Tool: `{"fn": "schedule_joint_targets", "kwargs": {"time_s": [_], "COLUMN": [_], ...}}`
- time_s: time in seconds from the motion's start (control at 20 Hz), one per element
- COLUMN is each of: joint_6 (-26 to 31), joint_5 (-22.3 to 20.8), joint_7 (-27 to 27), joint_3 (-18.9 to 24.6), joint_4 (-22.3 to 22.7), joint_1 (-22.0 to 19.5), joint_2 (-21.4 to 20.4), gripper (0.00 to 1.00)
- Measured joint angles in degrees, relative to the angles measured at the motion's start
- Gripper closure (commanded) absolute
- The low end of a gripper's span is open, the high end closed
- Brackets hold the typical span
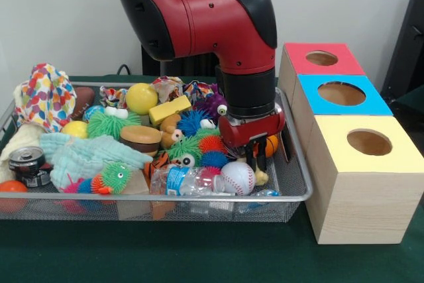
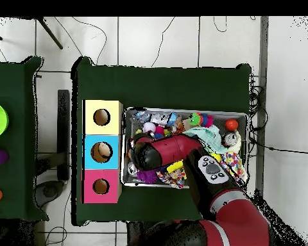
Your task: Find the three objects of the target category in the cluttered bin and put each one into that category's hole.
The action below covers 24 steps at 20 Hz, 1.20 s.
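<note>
The silver wire-mesh bin [image 1: 301, 190] is full of toys. My gripper [image 1: 257, 157] is lowered into its right end, just right of a baseball [image 1: 237, 177]. A small yellow duck-like toy [image 1: 262, 177] lies just below the gripper, and an orange object [image 1: 272, 144] sits right beside it. A tan dog toy [image 1: 171, 130] lies mid-bin. An orange striped tiger [image 1: 156, 161] shows partly under the clutter. The red-topped box's hole [image 1: 322, 58] is at the far right, and it also shows in the overhead view [image 2: 101, 186]. There the arm [image 2: 169, 152] hides the gripper.
The blue-topped box [image 1: 341, 93] and the yellow-topped box [image 1: 369, 142] stand against the bin's right side. Fuzzy spiky balls [image 1: 212, 144], a yellow ball [image 1: 141, 97], a can [image 1: 26, 162], cloths [image 1: 79, 157] and a plastic bottle [image 1: 189, 180] crowd the bin.
</note>
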Motion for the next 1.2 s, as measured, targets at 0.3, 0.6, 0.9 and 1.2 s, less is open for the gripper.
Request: {"fn": "schedule_joint_targets", "kwargs": {"time_s": [0.3, 0.6, 0.9, 1.2], "joint_6": [1.9, 3.4, 5.15, 7.66], "joint_5": [0.51, 1.39, 3.64, 5.79], "joint_7": [0.0, 0.0, 0.0, 0.0], "joint_3": [0.08, 0.58, 2.19, 3.74], "joint_4": [0.01, 0.49, 1.8, 2.55], "joint_1": [-0.08, -0.42, -1.53, -2.73], "joint_2": [-0.53, -1.77, -3.94, -6.4], "gripper": [1.0, 1.0, 1.0, 1.0]}}
